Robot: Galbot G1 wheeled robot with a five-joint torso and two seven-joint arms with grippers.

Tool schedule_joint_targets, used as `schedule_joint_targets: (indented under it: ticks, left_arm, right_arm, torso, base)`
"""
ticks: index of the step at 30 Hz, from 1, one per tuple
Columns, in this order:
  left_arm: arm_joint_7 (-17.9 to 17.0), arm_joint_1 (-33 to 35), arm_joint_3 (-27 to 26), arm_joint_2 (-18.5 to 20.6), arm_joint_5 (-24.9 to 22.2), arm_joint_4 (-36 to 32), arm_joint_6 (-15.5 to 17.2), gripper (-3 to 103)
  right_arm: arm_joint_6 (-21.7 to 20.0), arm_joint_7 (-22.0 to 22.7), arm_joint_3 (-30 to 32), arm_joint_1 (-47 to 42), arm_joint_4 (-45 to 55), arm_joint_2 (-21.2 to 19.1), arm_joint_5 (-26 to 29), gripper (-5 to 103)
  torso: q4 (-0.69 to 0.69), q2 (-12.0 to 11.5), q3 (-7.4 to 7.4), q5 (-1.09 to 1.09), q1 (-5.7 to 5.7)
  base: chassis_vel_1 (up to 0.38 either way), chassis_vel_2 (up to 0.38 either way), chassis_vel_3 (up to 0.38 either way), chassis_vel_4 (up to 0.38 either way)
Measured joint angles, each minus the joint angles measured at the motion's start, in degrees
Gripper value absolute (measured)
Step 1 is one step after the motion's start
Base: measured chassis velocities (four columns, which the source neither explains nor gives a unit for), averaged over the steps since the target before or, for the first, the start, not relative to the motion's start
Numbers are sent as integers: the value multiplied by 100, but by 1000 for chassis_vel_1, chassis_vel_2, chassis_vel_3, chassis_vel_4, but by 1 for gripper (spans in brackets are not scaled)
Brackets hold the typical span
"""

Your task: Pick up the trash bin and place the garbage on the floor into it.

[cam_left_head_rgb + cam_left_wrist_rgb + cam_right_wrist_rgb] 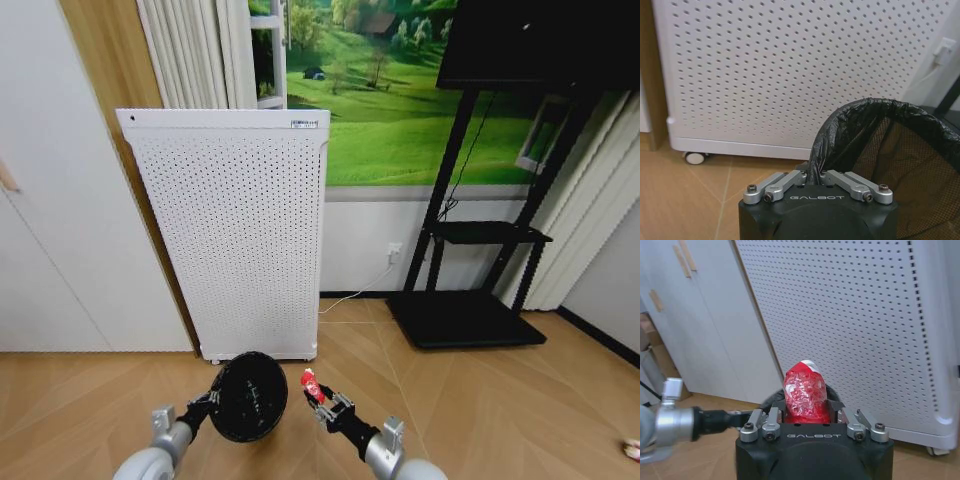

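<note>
"GALBOT" on left claw [818, 176] and right claw [805, 411] housings.

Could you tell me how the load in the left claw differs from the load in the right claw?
The left claw pinches the rim of the trash bin, a wide, black, open container lined with a bag. The right claw grips a small red-and-white crinkled wrapper, closed around it rather than on an edge. The bin dwarfs the wrapper. Both are held off the floor, side by side before the white perforated appliance.

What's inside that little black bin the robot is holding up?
The trash bin, gripped at its rim by the left gripper, shows a black bag liner over mesh walls. No litter shows on the visible inner wall; the bottom is visible but dark.
</note>
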Motion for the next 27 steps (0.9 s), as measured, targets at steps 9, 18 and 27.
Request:
schedule_joint_targets:
  ticks: [9, 18, 27]
  left_arm:
    - [467, -371, 584, 54, 319, 211, -191, 3]
    - [1110, -163, 539, 137, 749, 82, -349, 3]
    - [1125, -58, 365, 120, 732, -29, -357, 3]
  right_arm:
    - [275, -604, -482, 169, -161, -180, -261, 43]
    - [456, -556, -1264, 781, -1041, 130, -618, 43]
    - [641, -312, -1284, 978, -1218, 194, -639, 62]
  torso:
    - [0, 0, 1, -2, 0]
    - [1, 0, 0, 0, 0]
    - [1, 0, 0, 0, 0]
  base:
    - [0, 0, 0, 0]
    - [0, 0, 0, 0]
    - [0, 0, 0, 0]
